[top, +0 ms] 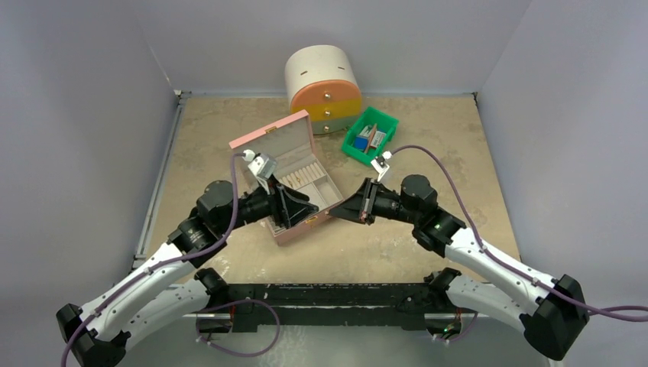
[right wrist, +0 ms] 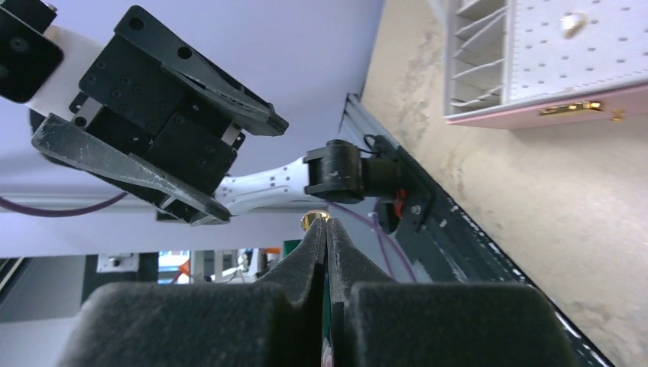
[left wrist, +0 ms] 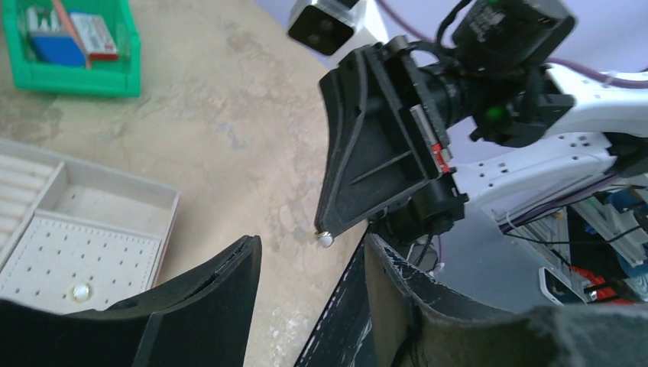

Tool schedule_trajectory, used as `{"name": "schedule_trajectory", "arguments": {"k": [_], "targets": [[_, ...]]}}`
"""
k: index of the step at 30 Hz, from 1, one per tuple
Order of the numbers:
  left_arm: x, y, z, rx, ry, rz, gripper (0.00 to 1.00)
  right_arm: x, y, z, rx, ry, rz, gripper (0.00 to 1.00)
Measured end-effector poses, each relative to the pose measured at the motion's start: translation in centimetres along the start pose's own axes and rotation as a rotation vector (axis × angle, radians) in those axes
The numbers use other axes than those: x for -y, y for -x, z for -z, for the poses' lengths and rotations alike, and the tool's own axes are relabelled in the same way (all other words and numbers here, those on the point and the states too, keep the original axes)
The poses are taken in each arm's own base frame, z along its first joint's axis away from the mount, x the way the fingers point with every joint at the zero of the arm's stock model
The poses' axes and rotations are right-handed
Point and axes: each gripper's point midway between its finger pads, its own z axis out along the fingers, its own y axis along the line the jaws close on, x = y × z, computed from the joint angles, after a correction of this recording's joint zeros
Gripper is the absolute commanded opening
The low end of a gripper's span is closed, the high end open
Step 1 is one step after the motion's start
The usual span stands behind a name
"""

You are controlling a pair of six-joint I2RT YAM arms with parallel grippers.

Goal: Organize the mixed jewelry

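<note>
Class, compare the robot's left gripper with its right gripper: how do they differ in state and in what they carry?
The left gripper has its jaws standing apart, while the right gripper has its jaws pressed together. The left gripper holds nothing between its fingers, whereas the right gripper pinches a tiny stud at its very tips. Both are black two-finger grippers, and they point toward each other.

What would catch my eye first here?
Two grippers nearly meet mid-table: the right gripper pinches a tiny gold stud, the left gripper gapes beside it. Under the left one lies an open pink jewelry box; a round cabinet with coloured drawers stands at the back.
</note>
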Motion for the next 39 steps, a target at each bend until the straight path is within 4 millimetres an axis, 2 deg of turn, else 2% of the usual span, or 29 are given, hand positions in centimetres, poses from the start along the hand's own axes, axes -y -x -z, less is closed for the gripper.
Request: {"name": "schedule_trajectory", "arguments": {"k": [5,11,17,22,39], "targets": [[2.2,1.8,0.9,0.078,-0.093,-0.046,0.51,-2.1,-0.4,-0.6,-0.016,0.067,-0.038,0.0],[4.0,2.7,2.0,0.118,-0.171,-0.122,0.48,-3.9,-0.7,-1.3,-0.048,0.124,-0.073,0.0],[4.6,2.9,2.7,0.132,-0.203,-0.194,0.46,-6.5,-0.7,-1.2,-0.057,0.199,-0.07,0.0],[4.9,3.1,3.1,0.145,-0.217,-0.244,0.45,-8.0,-0.8,-1.0,-0.064,0.24,-0.069,0.0],[5.0,3.1,3.6,0.174,-0.245,-0.397,0.44,-10.0,-1.3,-2.5,-0.107,0.28,-0.085,0.0]]}}
